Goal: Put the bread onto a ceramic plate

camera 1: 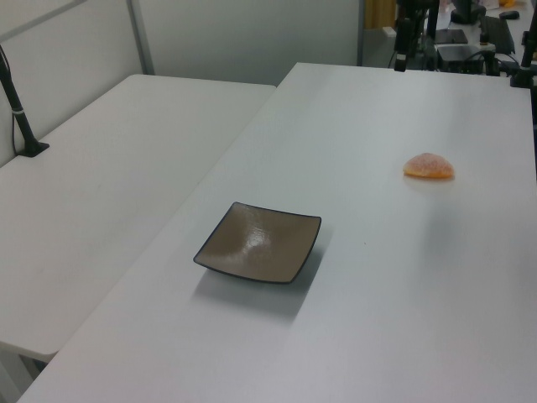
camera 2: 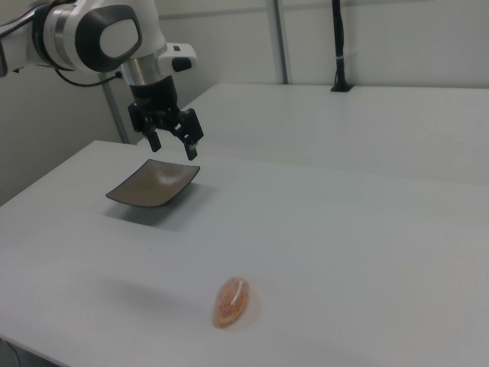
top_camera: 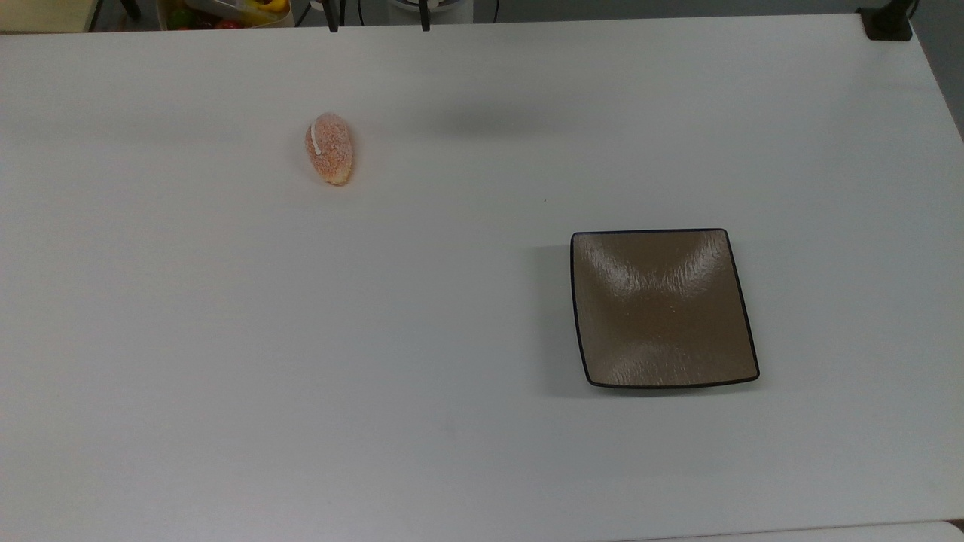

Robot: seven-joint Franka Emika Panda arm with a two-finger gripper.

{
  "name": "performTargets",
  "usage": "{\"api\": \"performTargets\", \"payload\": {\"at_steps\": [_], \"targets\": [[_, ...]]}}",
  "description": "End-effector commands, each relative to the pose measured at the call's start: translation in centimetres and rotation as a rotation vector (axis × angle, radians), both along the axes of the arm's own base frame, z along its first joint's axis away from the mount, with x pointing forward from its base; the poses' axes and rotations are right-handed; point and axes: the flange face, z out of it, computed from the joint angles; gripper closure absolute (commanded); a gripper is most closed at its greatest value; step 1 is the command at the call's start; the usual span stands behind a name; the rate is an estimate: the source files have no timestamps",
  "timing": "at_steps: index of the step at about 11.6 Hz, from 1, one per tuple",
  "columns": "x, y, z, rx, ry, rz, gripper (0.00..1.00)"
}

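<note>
Lying on the table: the bread (top_camera: 330,148), well apart from the ceramic plate (top_camera: 663,309), with wide bare white surface between them.
Bread position: toward the top view's upper left, long axis running roughly away from the camera, white stripe on its upper left flank; in the right view (camera 2: 231,301) it sits near the front edge.
Plate position: top view's right of centre, closer to the near edge than the far one; in the left view (camera 1: 259,243) it sits close to the seam with a second table (camera 1: 101,168).
Plate edges: thin dark rim, corners raised slightly, nothing on it.
Claw (camera 2: 173,144): in the right view, it hangs in the air with fingers spread, gripping nothing.
Table (top_camera: 226,339): open room on every side of both things.
</note>
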Motion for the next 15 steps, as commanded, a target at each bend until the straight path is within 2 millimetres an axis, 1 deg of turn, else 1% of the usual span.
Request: {"api": "performTargets", "payload": {"at_steps": [1, 5, 6, 7, 8, 10, 11, 12, 14, 15], "targets": [[-0.2, 0.0, 0.0, 0.021, -0.022, 0.018, 0.00], [-0.3, 0.0, -0.3, 0.018, -0.011, 0.030, 0.00], [-0.4, 0.1, -0.7, 0.017, 0.004, 0.037, 0.00], [-1.0, 0.2, -1.9, 0.014, 0.039, 0.039, 0.00], [-1.6, 0.3, -2.7, 0.003, 0.077, 0.047, 0.00], [-3.1, 0.2, -3.4, 0.000, 0.150, 0.095, 0.00], [-4.3, -0.1, -4.2, -0.010, 0.173, 0.102, 0.00], [-5.5, -0.4, -5.4, -0.035, 0.194, 0.105, 0.00], [-7.6, -1.7, -7.2, -0.086, 0.233, 0.099, 0.00], [-8.4, -3.0, -8.5, -0.113, 0.260, 0.084, 0.00]]}}
